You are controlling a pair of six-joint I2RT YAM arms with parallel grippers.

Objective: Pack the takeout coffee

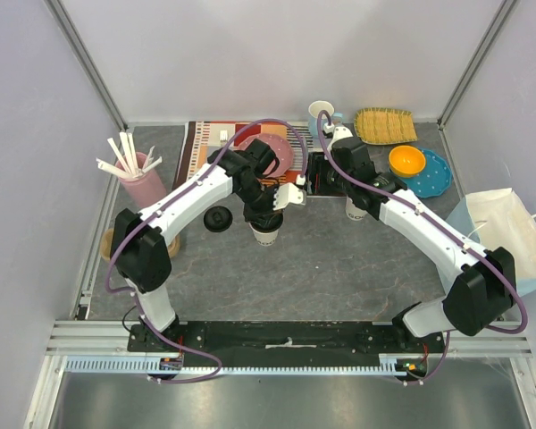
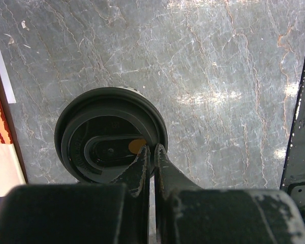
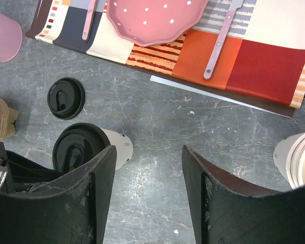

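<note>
Two-fingered left gripper (image 2: 152, 152) presses on the black lid (image 2: 99, 134) on the cup (image 3: 118, 145), its embossing unreadable; right gripper (image 3: 148, 170) gapes.

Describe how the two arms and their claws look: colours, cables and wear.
Both the left arm and the right arm have glossy white link shells joined by chunky black joint housings. A thin purple cable loops along each from base to wrist. The left claw and the right claw have matte black tapered fingers, scuffed with pale scratches and specks.
</note>
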